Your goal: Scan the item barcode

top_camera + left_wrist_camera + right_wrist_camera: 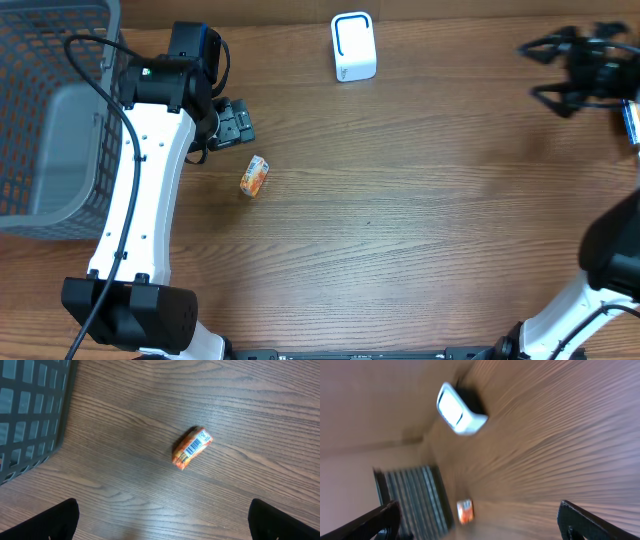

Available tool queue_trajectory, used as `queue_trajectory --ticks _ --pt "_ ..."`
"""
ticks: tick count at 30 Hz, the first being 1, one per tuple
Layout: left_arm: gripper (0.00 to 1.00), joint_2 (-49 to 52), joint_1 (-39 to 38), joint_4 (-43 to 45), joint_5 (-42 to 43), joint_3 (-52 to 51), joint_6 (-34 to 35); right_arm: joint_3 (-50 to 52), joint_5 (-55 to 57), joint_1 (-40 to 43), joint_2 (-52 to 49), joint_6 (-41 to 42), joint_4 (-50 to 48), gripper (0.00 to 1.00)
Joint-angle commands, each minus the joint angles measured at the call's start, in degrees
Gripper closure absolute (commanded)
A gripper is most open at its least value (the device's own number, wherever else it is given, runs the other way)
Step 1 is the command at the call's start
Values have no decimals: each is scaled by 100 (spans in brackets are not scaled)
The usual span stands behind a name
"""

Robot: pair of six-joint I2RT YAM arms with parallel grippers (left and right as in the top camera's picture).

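Packet [192,448] untouched, left hand [165,525], right hand [479,521] both wide open

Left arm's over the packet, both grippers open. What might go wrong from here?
The packet lies skewed, ahead of the open left gripper; closing may nudge it away rather than grip it.
Its barcode faces up; a grip over it would hide it from the scanner.
The basket stands close beside the left arm; a wide swing might knock it.
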State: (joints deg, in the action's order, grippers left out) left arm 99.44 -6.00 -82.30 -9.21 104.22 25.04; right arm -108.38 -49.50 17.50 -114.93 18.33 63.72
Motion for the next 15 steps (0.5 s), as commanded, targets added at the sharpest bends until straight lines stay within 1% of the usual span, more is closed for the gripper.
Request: queue_trajectory --ticks 1,2,4,6,10,15 --pt "0 33 -2 4 4 48 -63 -33 308 -520 7 -208 7 0" --pt "0 33 -2 17 -48 48 -92 -33 409 -682 7 -208 4 0" --pt "0 33 0 216 -715 48 -358 -33 605 -966 7 -205 2 0" --pt "0 33 0 310 -1108 48 -431 -33 752 -1172 7 -205 2 0" --pt "0 33 0 306 -1174 48 -428 -33 1351 -1523 7 -208 0 0" --pt "0 33 -2 328 -1158 48 -424 -33 2039 -1716 7 -208 2 0"
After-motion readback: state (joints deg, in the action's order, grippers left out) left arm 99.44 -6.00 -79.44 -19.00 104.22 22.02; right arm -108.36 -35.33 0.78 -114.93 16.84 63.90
